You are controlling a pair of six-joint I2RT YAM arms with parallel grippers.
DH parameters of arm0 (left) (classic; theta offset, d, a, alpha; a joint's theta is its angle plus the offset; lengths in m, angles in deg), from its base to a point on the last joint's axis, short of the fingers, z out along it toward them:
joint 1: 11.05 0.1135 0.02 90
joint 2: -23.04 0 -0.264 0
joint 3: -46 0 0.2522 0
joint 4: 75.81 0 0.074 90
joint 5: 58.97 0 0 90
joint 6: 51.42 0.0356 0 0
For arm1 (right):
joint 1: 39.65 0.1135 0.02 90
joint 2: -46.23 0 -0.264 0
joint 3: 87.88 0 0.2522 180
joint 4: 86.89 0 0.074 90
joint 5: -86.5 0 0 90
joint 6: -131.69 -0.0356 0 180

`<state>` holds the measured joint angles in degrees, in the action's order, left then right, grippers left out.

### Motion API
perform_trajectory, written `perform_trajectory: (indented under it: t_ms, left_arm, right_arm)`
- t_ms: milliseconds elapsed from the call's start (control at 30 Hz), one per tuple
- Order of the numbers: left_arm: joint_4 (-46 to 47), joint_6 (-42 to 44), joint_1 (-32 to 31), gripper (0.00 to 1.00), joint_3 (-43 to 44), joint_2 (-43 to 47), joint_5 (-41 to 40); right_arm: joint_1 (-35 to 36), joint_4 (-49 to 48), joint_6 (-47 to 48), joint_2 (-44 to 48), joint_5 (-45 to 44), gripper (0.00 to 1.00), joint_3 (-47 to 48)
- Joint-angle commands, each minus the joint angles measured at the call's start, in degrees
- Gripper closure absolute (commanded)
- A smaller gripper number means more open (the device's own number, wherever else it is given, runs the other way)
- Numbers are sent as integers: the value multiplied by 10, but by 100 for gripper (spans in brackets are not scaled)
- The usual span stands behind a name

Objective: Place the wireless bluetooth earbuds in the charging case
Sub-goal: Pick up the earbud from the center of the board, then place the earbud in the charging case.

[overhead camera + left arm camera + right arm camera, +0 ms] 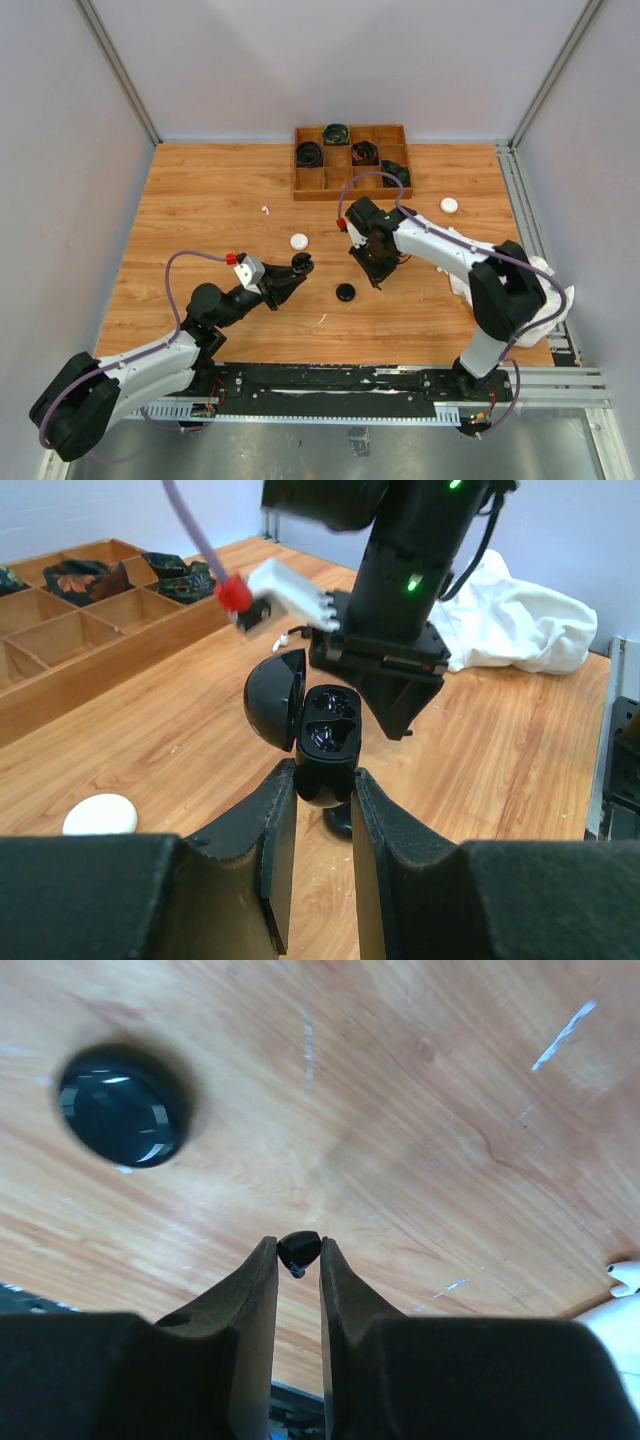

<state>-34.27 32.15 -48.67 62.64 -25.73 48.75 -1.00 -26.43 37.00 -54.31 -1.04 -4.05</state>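
The right gripper [298, 1260] has its jaws pinched on a black earbud [299, 1249] — the tiny piece sits right at the fingertips, lifted above the wooden table [420, 1110]. The left gripper [322, 790] is clenched on the lower half of a black charging case [326, 742]. The case is held upright with its lid [275, 708] swung open to the left and two glossy sockets showing. In the left wrist view the right arm's black body hangs just behind and above the open case, apart from it. Off to one side of the right jaws, a closed black round case [122, 1108] lies on the table. Farther out lie a white round case [299, 241] near the left gripper and a second white one [449, 205] by the wooden tray [340, 194] of dark patterned cloths [310, 154]. A white earbud [266, 210] lies alone on the boards — and a white cloth [520, 620] is at the right edge.
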Motion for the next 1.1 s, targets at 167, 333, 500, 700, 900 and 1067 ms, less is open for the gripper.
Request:
perform_trajectory:
  t_ms: [167, 333, 500, 700, 900, 1067]
  left_arm:
    - [69, 4, 3, 100, 3, -6, -9]
    - [81, 4, 3, 100, 11, -9, -10]
    - [88, 13, 3, 100, 21, -19, -1]
    - [110, 9, 3, 100, 29, -28, 28]
    - [122, 17, 3, 100, 33, -39, 73]
    - [137, 27, 3, 100, 30, -34, 100]
  right_arm:
    - [42, -117, -63, 166, 13, 88, -41]
    - [66, -193, -78, 246, 10, 88, -76]
    - [94, -290, -82, 318, 14, 88, -120]
    - [119, -379, -66, 383, 39, 88, -158]
    - [148, -470, -45, 414, 72, 88, -189]
    - [162, -546, -41, 423, 106, 88, -214]
